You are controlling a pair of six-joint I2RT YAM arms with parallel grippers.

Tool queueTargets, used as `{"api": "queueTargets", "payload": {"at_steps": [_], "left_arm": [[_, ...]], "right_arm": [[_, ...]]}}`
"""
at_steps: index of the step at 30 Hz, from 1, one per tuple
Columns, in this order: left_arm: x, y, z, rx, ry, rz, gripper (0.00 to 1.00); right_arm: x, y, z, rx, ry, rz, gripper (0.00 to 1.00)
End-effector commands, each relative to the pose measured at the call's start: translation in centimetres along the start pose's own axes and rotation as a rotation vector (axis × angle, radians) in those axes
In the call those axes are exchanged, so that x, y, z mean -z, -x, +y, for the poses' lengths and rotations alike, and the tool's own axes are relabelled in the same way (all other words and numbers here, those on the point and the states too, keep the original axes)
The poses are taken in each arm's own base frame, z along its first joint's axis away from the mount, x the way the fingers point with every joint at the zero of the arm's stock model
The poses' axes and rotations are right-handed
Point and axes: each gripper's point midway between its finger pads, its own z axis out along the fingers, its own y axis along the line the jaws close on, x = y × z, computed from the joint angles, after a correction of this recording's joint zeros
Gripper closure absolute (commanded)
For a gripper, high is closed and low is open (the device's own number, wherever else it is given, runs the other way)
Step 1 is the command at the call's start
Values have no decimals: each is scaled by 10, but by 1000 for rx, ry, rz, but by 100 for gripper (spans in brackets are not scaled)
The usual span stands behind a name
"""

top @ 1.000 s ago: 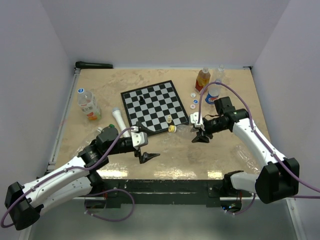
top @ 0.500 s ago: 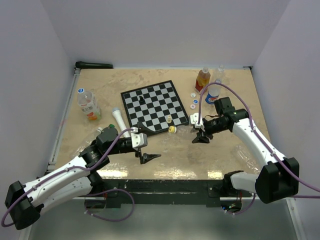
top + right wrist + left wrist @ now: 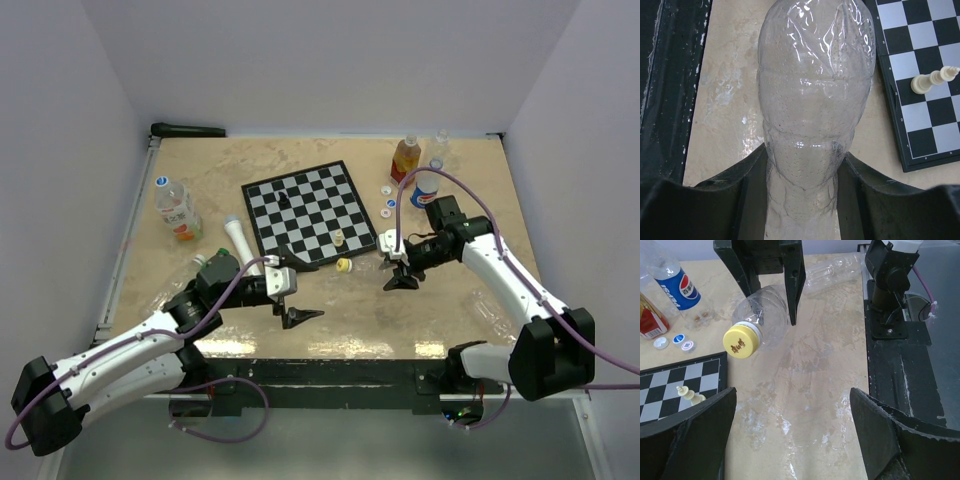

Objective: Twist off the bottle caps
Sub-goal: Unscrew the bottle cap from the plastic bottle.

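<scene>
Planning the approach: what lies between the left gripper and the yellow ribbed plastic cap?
Left wrist view: bare beige tabletop between left gripper and yellow cap.

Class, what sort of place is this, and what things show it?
Probably a robotics test cell: left arm and right arm bolted to a table, plain white panels around, props like a chessboard and clear bottle.

One chessboard [image 3: 310,210], two chess pieces [image 3: 340,238], three loose caps [image 3: 387,200] at two o'clock, four standing bottles [image 3: 405,158], one yellow-capped clear bottle [image 3: 767,307] held up in the right gripper at four o'clock.
</scene>
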Motion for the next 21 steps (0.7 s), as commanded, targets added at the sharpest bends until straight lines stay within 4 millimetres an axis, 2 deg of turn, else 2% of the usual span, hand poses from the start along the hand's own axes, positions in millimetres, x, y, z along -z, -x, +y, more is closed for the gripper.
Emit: {"api": "queueTargets", "payload": {"at_steps": [1,12,21], "left_arm": [[-1,8,-2,-32,-24,-49,1],[-12,13,-4,-18,-51,-110,3],[-40,20,19,-30,-23,-131,14]], "right_arm": [[0,10,4,22,21,-37,100],[1,11,4,42,13,-38,100],[0,11,8,60,26,-35,100]]}}
